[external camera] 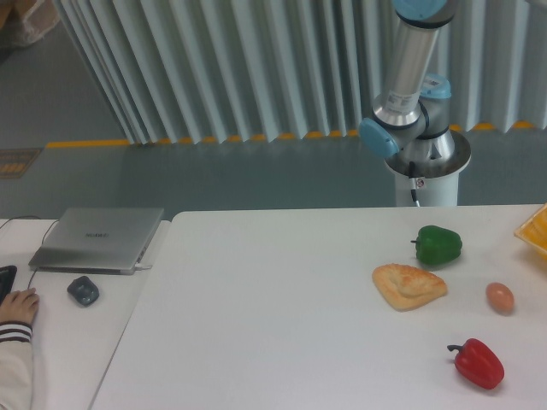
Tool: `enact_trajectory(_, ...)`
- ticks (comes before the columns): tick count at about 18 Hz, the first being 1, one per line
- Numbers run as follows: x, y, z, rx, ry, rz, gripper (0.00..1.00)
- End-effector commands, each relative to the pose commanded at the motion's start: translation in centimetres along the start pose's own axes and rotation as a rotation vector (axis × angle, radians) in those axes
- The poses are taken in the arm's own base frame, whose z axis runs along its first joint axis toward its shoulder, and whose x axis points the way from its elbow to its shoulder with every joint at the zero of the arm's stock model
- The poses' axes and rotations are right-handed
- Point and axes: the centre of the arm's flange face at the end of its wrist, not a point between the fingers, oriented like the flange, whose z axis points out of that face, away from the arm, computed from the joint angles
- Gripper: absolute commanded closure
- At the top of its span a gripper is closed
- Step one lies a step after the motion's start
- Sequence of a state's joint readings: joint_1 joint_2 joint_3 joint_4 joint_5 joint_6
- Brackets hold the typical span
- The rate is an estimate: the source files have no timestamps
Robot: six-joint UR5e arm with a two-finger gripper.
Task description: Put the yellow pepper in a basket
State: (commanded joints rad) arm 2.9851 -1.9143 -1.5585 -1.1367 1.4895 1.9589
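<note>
Only the basket's (537, 232) corner shows at the desk's (282, 299) right edge. The yellow pepper is unseen, perhaps already inside. The tool is out of view, so its state is unknowable.

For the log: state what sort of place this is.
Probably a robotics lab or test cell: a robot arm on a floor pedestal behind a white table, toy-like food such as a green pepper, and an operator's laptop alongside.

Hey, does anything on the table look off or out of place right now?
Nothing looks spilled or damaged. The green pepper, bread piece, egg and red pepper lie apart on the table. Only a corner of the basket shows; no yellow pepper is visible.
</note>
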Motion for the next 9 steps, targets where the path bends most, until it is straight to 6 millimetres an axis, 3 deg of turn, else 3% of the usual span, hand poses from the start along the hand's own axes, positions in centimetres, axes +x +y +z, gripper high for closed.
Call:
enact_trajectory(1,-0.1,0.05,0.1,-0.001,-0.001,0.0,0.23)
enact_trajectory(2,-0.22,0.11,0.25,0.0,0.0,-0.005,0.04)
enact_trajectory(3,-0.27,-0.04,0.46,0.0,0.004,-0.008,0.0)
enact_trajectory(9,-0.6,-0.09,-0.07,-0.001,-0.007,-0.015,0.0)
